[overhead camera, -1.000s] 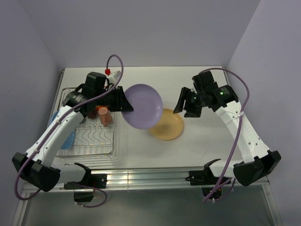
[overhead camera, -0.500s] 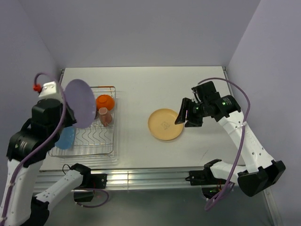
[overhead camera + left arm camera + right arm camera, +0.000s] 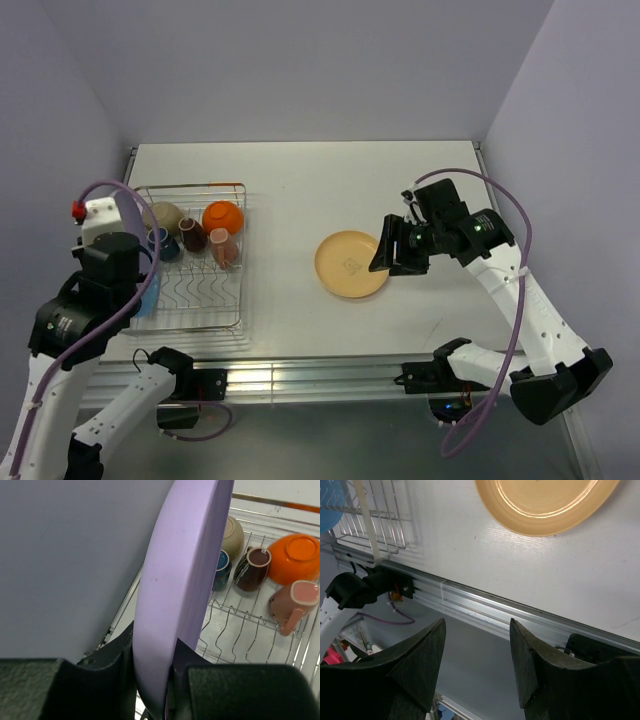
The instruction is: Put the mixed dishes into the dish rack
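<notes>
My left gripper (image 3: pixel 155 652) is shut on the rim of the lilac plate (image 3: pixel 185 580), which stands on edge over the left side of the dish rack (image 3: pixel 195 300). From above the plate (image 3: pixel 132 218) shows as a thin strip. In the rack (image 3: pixel 235 630) lie a cream bowl (image 3: pixel 235 532), a dark blue mug (image 3: pixel 221 567), a dark brown mug (image 3: pixel 255 567), an orange bowl (image 3: pixel 297 555) and a pink mug (image 3: pixel 295 602). A blue plate (image 3: pixel 148 295) leans at the rack's left. The tan plate (image 3: pixel 352 264) lies flat on the table. My right gripper (image 3: pixel 383 252) hangs open at its right edge, empty.
The left wall stands close beside the rack and the lilac plate. In the right wrist view the tan plate (image 3: pixel 545 505) is at the top, with the table's metal front rail (image 3: pixel 485 607) below it and a rack corner (image 3: pixel 375 510) at the upper left.
My left arm has swung the lilac plate from mid-table leftward to the rack's left side, turning it edge-on. My right gripper has drifted slightly lower and toward the table's front beside the tan plate, narrowing a little.
</notes>
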